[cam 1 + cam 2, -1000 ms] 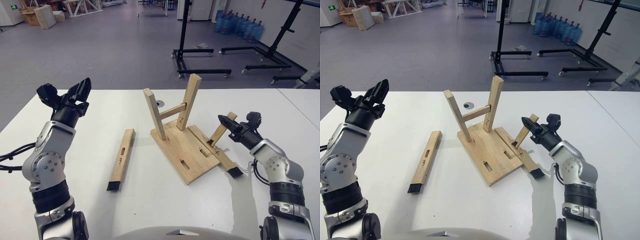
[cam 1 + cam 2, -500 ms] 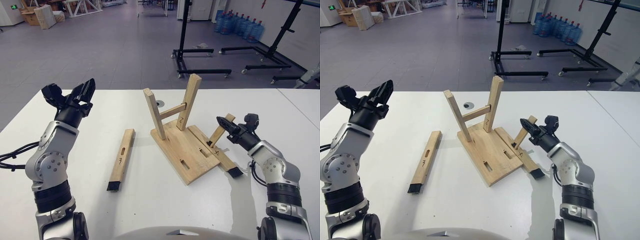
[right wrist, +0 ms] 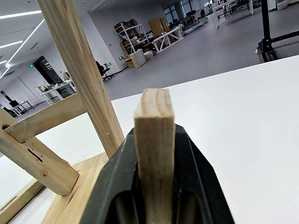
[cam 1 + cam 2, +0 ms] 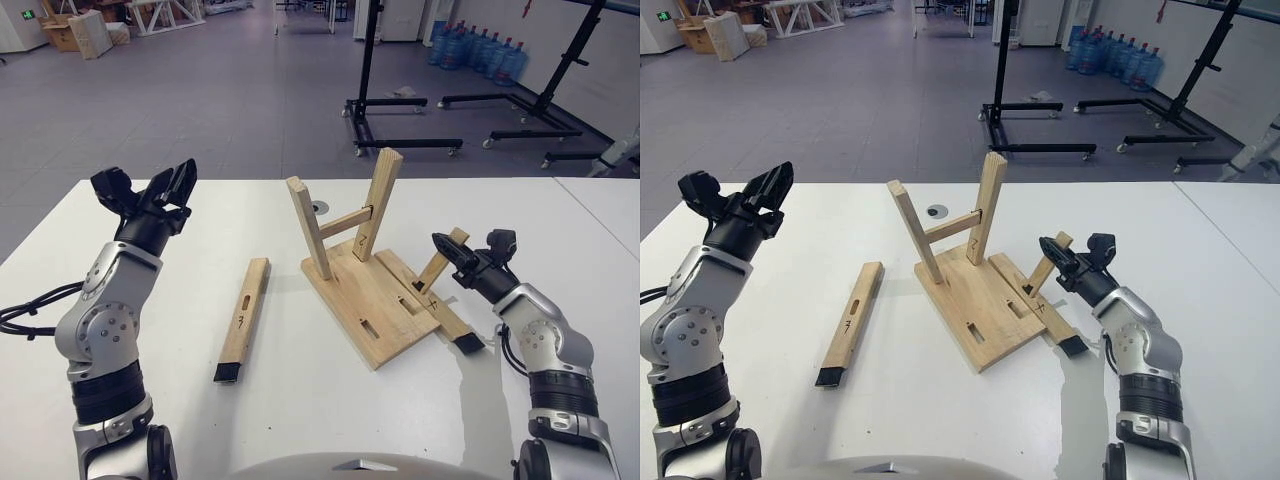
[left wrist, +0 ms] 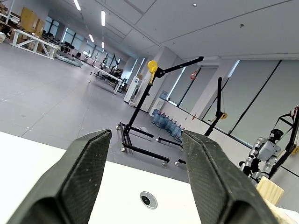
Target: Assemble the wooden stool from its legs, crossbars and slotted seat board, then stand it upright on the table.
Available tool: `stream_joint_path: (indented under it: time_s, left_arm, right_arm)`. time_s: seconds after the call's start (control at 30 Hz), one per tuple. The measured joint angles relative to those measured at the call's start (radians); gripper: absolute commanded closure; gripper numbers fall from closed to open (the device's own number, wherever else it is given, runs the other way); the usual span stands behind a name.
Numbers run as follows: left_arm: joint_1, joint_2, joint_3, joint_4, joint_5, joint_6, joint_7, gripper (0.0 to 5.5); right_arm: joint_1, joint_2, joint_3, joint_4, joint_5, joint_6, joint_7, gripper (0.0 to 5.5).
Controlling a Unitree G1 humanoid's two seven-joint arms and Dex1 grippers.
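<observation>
**Left eye view.** The seat board (image 4: 375,300) lies flat at frame centre on the tabletop (image 4: 300,420). Two standing legs (image 4: 312,230) rise from its upper end, joined by a joining crossbar (image 4: 345,222). A lying leg (image 4: 440,312) rests along the board's right edge. The right claw (image 4: 452,255), centre right, is clamped on a short crossbar (image 4: 437,265). This bar slopes from the claw down and left, and its lower end meets the lying leg. The left claw (image 4: 145,185), upper left, is spread wide above the tabletop and holds nothing.

**Right eye view.** A loose leg (image 4: 850,322) lies left of the board and apart from it. Its long axis runs from upper right to lower left. It sits below and right of the left claw, so the left arm is judged the nearer one for that pick.

**Left wrist view.** Both fingers (image 5: 88,172) stand well apart, with bare tabletop and a round insert (image 5: 145,199) between them.

**Right wrist view.** The jaws grip the short crossbar's end from both sides, with the standing legs near behind.
</observation>
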Motion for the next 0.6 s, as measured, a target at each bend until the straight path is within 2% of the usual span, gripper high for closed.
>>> stream_joint_path:
  time_s: [0.3,0.6]
  left_arm:
    - [0.000,0.000,-0.009,0.000,0.030,-0.003,-0.017,2.77]
    - [0.000,0.000,-0.013,0.000,0.041,-0.013,-0.020,2.77]
  right_arm:
    - [0.038,0.021,0.042,0.029,-0.057,-0.185,0.018,5.10]
    - [0.054,0.026,0.078,0.056,-0.095,-0.282,0.010,5.10]
